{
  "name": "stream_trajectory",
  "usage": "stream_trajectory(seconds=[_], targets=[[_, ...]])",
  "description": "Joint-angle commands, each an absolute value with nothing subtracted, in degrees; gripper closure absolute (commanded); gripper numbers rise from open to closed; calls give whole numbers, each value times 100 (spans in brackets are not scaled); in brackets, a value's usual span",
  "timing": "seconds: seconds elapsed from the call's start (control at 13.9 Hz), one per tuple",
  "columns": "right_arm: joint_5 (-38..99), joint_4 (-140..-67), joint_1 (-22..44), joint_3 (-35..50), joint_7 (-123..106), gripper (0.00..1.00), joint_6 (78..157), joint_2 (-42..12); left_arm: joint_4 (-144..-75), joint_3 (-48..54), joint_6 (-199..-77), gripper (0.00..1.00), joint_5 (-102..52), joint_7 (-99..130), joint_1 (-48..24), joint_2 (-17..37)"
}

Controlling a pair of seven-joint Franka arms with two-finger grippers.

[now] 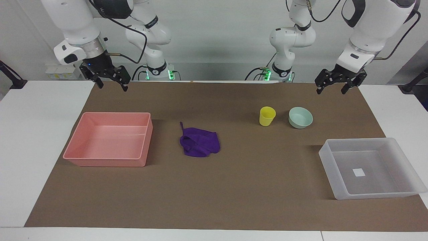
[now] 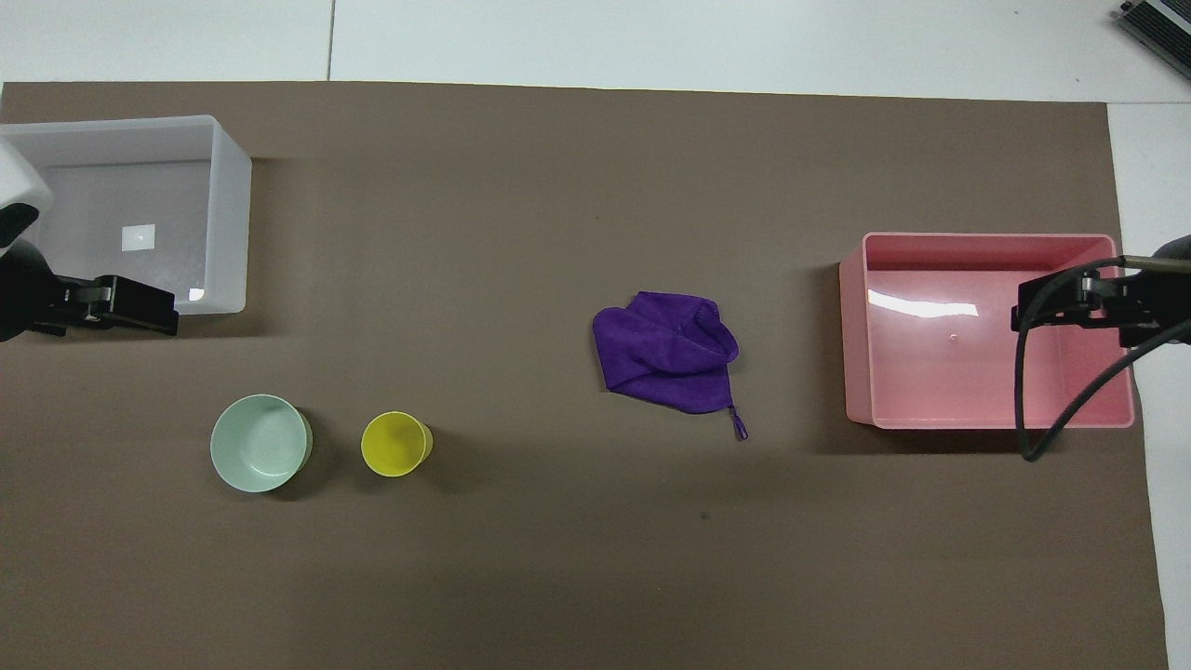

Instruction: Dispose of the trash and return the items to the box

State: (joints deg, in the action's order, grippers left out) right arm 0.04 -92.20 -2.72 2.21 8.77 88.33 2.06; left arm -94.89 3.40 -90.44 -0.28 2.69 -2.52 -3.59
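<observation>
Both arms wait raised over the left and right ends of the mat. The left gripper (image 1: 337,87) and the right gripper (image 1: 112,84) have their fingers spread and hold nothing. The purple rag (image 1: 199,142) lies crumpled between the pink bin (image 1: 110,160) and the yellow cup (image 1: 267,116). The green bowl (image 1: 300,117) stands just beside the cup. The clear box (image 1: 337,177) sits farther from the robots, at the left arm's end.

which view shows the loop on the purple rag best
The overhead view: the purple rag lies flat and unobstructed, and its thin loop sticks out clearly onto the brown mat. The facing view shows the same rag more foreshortened; the loop reads as a fine strand there.
</observation>
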Motion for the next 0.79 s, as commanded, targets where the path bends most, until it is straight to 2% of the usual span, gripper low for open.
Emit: stream_trajectory(seconds=[0.0,0.58,0.72], targets=[[0,-9387,-352,229,782,0,8974,325,-9545,343,-9026,0,62,264,-237,-422],[-26,-9413,-316,237,738,0,8974,334,-9527,290,-8974,0,53,202,-211,-422],[-18,-9465,-316,237,712,0,8982,343,-9545,255,-8817,0,0,202,33,-387]])
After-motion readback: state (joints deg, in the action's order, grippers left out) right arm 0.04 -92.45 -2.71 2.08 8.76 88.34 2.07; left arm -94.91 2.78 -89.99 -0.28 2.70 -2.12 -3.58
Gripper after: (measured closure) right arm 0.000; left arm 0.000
